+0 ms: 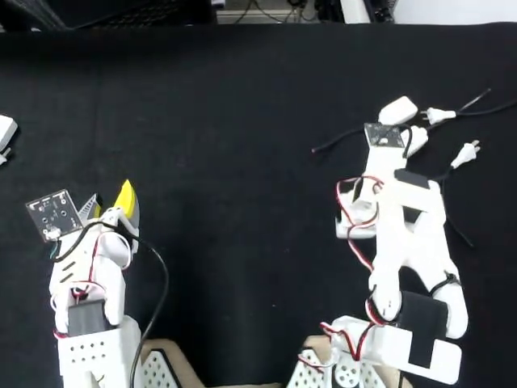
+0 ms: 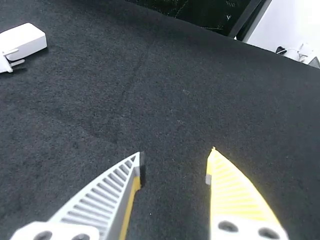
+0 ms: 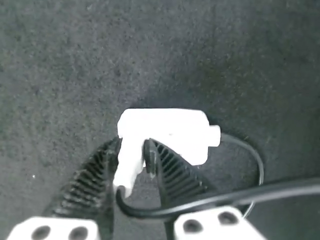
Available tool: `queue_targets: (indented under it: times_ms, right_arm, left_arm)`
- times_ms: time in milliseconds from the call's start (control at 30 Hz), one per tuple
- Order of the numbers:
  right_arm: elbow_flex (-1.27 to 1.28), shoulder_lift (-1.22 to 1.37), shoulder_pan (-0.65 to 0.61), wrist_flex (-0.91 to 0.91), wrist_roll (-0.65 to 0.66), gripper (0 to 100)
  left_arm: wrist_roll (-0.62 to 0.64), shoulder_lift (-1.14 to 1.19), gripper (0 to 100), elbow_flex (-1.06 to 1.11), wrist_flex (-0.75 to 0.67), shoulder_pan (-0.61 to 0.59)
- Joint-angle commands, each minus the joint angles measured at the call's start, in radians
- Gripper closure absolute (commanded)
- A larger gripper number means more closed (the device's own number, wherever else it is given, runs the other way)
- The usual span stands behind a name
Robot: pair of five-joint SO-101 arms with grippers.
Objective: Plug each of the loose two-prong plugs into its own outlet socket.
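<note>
**Desk** [image 1: 242,121]: black cloth surface that carries all the items below.

**Right gripper** [image 3: 132,146]: at the far right part of the desk. Its fingers are drawn narrow on the held plug [image 3: 127,167], a white plug clamped by its body. The plug's far end touches the outlet socket [image 3: 165,131]. Whether its prongs are seated in the socket cannot be told. A black cord [image 3: 200,202] leaves the plug and crosses the gripper's base.

**Outlet socket:** white rounded block lying flat, just beyond the right arm's wrist. A thin dark cord leaves one end.

**Far loose plug** [image 1: 440,115]: white, on a black cord, flat on the desk just beside the socket, on the side toward the right edge.

**Near loose plug** [image 1: 466,152]: white, on a black cord, near the right edge. It lies apart from the socket and the other plug.

**Left gripper** [image 2: 175,161]: at the near left of the desk, over bare cloth, jaws wide apart and empty.

**White block** [image 2: 22,42]: at the left edge, with a white two-prong plug beside it, well apart from the left gripper.
</note>
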Motion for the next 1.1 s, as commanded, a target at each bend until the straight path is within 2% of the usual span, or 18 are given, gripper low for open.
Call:
queue_targets:
  times_ms: [0,100,200,400,600,933,1067]
  right_arm:
    - [0.004,0.104,0.083,0.133,0.023,85.2]
    - [-0.05,0.107,0.046,0.227,0.025,71.8]
    - [-0.077,0.102,0.003,0.287,0.025,65.5]
    - [-0.15,0.099,-0.08,0.358,0.0,65.8]
    - [-0.275,0.097,-0.075,0.437,-0.025,65.5]
    - [-0.582,0.097,-0.072,0.723,-0.02,65.5]
    - [-0.685,0.091,-0.072,0.744,-0.02,65.5]
  left_arm:
    - [0.006,-0.006,77,0.016,0.003,-0.004]
    - [0.006,-0.006,77,0.016,0.005,-0.004]
    - [0.006,-0.006,77,0.016,0.005,-0.004]
    - [0.006,-0.006,77,0.016,0.005,-0.004]
    - [0.006,-0.006,77,0.016,0.005,-0.004]
    - [0.006,-0.006,77,0.016,0.005,-0.004]
    - [0.006,-0.006,77,0.016,0.005,-0.004]
